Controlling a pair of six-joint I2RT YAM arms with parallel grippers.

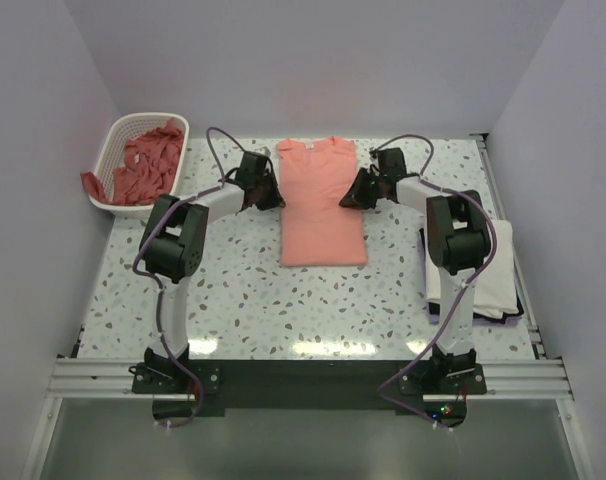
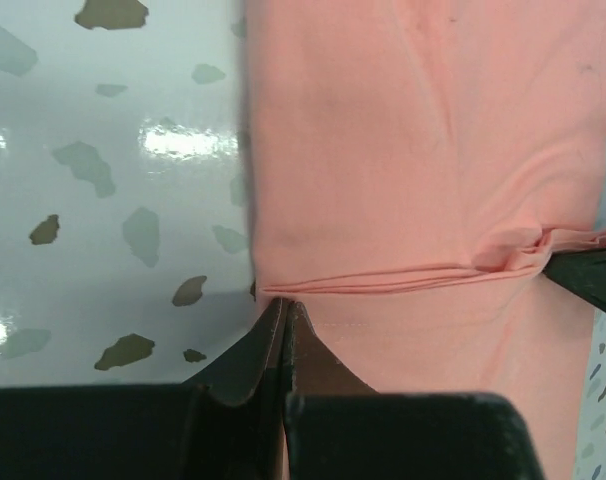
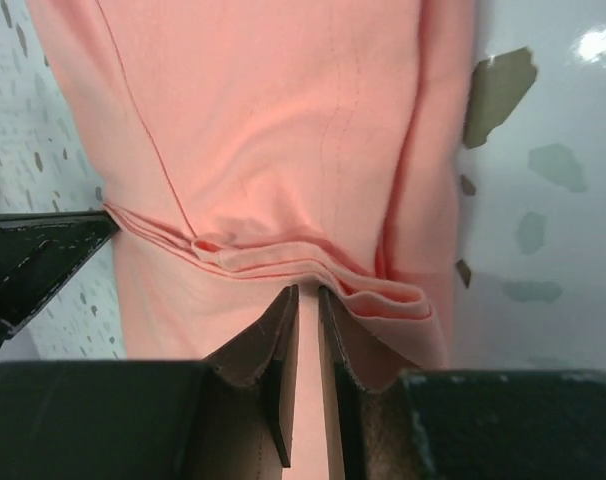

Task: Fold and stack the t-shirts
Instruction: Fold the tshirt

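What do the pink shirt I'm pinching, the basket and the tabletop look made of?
The pink t-shirt looks like soft matte knit cloth, probably cotton: it bunches into fine folds and shows stitched seams. The basket looks like white moulded plastic, with an open lattice wall. The table is hard and glossy, terrazzo-patterned, maybe laminate: lights reflect sharply off it.

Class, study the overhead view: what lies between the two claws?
The folded salmon-pink t-shirt spans the stretch from left claw to right claw, shown in the top external view.

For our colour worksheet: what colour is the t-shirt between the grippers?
Plain salmon pink; the t-shirt shows best in the top external view.
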